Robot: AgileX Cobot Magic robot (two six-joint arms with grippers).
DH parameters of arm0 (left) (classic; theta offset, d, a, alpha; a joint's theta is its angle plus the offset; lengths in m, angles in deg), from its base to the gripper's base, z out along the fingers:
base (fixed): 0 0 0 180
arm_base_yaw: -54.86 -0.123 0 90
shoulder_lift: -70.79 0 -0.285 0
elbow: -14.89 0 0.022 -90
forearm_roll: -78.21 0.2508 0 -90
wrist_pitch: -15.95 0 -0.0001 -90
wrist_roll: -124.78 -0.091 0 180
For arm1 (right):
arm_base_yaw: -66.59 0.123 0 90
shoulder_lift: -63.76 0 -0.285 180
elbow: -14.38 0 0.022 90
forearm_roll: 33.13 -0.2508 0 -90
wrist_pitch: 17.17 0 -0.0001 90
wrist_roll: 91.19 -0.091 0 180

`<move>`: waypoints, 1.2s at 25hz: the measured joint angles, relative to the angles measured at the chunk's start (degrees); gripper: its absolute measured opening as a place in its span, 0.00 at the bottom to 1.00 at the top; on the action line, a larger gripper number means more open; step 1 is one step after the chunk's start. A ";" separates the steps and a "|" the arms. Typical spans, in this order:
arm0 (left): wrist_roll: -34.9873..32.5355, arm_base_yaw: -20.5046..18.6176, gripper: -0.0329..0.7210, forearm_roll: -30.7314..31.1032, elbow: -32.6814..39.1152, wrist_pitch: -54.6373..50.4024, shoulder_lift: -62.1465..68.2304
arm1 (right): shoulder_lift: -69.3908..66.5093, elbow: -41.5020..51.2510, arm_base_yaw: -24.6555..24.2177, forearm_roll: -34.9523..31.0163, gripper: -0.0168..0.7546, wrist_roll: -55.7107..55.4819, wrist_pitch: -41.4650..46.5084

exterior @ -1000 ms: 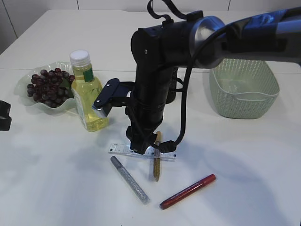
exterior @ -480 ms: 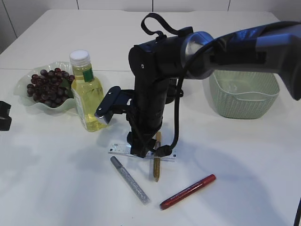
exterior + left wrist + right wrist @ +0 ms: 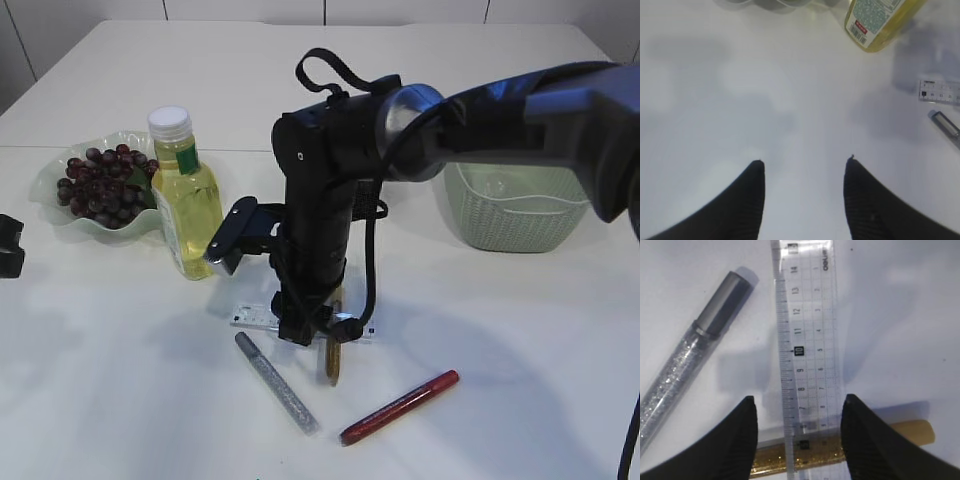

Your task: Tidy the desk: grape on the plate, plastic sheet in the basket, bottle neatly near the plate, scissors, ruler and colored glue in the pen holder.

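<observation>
**Desk contents, with both tools standing open**

Nearest the lower edge of the exterior view, on the white desk (image 3: 520,400): a red glue pen (image 3: 399,407) lying at a slant, lower centre-right. Just left of it, a silver glitter glue pen (image 3: 276,382), also slanted, its grey cap toward the upper left. Between these, a gold glitter glue pen (image 3: 333,350) lying nearly straight up the frame.

Centre of frame: a clear ruler (image 3: 252,316) flat on the desk, lying across the gold pen. The right tool (image 3: 305,332) stands over it, pointing down. In the right wrist view the right tool (image 3: 799,440) has its jaws spread wide, one on each side of the ruler (image 3: 807,340); nothing is gripped. The gold pen (image 3: 860,445) crosses under the ruler between the fingertips; the silver pen (image 3: 690,360) lies at the left of that view.

Left of centre: a bottle (image 3: 186,195) of yellow liquid, white cap, upright. Just beyond it, upper left: a pale green plate (image 3: 45,185) carrying dark grapes (image 3: 100,180).

Upper right: a green basket (image 3: 520,195), partly behind the right arm.

Left wrist view: the left tool (image 3: 804,192) hangs above bare desk, jaws apart, holding nothing.
</observation>
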 joint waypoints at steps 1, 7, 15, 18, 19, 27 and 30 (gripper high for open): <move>0.00 0.00 0.55 0.00 0.00 0.00 0.00 | -0.24 0.00 0.00 0.00 0.58 0.00 0.00; -0.12 0.00 0.55 0.00 0.00 0.00 0.00 | -0.47 0.00 0.00 0.32 0.58 0.00 -0.33; -0.12 0.00 0.55 0.00 0.00 0.00 0.00 | -1.31 0.00 0.00 0.37 0.58 -0.05 -0.59; -0.12 0.00 0.55 0.00 0.00 0.00 0.00 | -1.30 0.00 0.00 0.48 0.58 -0.13 -0.96; -0.12 0.00 0.55 0.00 0.00 0.00 0.00 | -1.30 0.00 0.00 0.46 0.58 -0.13 -1.08; -0.12 0.00 0.55 0.00 0.00 0.00 0.00 | -1.30 0.00 0.00 0.75 0.58 -0.25 -1.41; -0.12 0.00 0.55 0.00 0.00 0.04 0.00 | -1.40 0.00 0.00 1.23 0.58 -0.80 -1.41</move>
